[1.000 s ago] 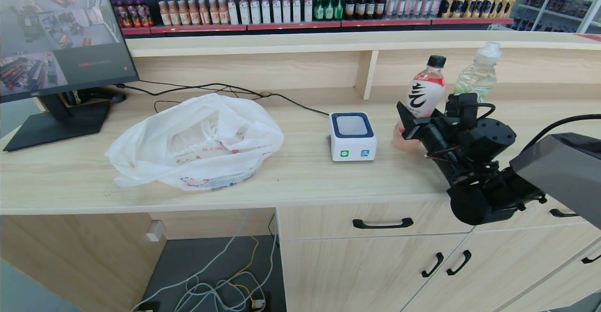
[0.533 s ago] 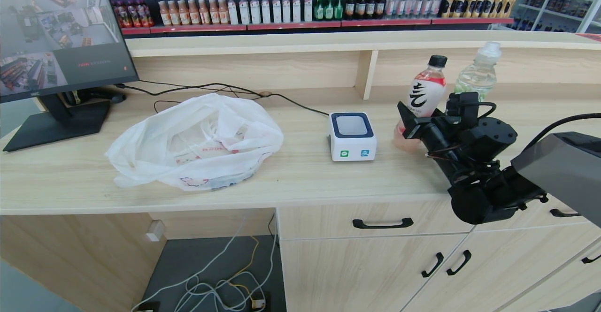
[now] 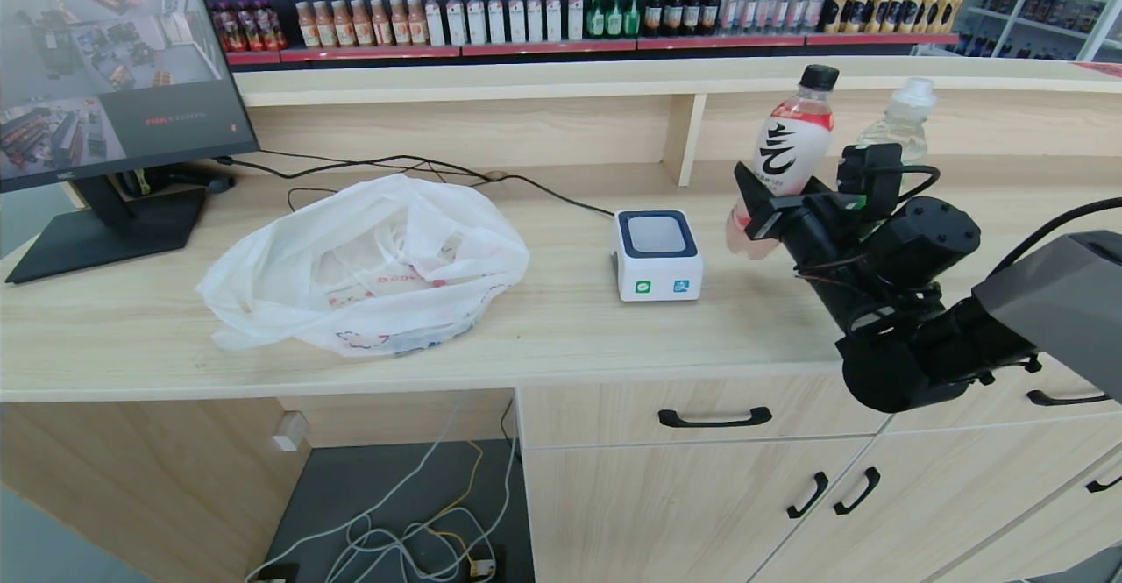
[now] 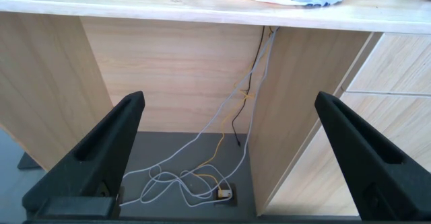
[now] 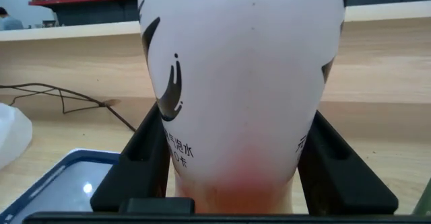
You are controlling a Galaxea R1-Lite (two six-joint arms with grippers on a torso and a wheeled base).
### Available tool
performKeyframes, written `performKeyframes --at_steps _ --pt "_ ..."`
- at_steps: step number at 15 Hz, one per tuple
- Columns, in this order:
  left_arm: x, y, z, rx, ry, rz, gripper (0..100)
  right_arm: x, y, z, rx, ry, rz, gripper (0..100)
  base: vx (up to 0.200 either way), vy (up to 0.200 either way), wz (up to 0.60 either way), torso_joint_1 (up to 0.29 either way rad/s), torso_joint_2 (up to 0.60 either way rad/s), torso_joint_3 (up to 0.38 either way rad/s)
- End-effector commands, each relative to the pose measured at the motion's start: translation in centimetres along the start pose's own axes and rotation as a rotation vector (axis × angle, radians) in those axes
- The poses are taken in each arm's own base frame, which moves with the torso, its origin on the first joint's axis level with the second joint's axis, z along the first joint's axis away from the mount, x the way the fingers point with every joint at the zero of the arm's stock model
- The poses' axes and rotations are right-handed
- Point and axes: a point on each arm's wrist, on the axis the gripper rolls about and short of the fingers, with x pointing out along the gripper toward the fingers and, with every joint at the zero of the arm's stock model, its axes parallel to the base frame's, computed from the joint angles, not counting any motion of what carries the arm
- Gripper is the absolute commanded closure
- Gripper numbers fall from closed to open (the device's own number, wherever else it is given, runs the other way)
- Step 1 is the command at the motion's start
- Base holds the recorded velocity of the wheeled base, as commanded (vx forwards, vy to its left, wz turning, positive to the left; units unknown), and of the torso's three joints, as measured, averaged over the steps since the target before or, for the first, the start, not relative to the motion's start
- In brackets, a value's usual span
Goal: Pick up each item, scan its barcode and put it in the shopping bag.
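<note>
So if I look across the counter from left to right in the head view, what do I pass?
monitor → shopping bag → scanner → pink drink bottle, lifted off the counter → clear bottle

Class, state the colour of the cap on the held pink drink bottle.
Black plastic cap, head view.

A pink drink bottle (image 3: 783, 149) tilts aloft beside scanner (image 3: 657, 254); shopping bag (image 3: 368, 259) seemingly holds goods.
</note>
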Motion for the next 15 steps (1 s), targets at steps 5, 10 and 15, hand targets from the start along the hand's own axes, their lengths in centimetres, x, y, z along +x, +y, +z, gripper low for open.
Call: performKeyframes --at_steps 5,10,15 --pt "0.0 0.0 0.0 0.000 0.000 0.000 0 -3.7 1.7 4.7 0.018 0.027 0.036 100 0.000 0.000 0.00 0.000 0.00 0.000" --pt "0.0 0.0 0.0 0.000 0.000 0.000 0 -8.7 3.6 6.4 0.088 0.130 0.105 100 0.000 0.000 0.00 0.000 0.00 0.000" --pt "0.0 0.0 0.0 0.000 0.000 0.000 0 -10.3 5.1 8.5 0.173 0.112 0.179 100 0.000 0.000 0.00 0.000 0.00 0.000"
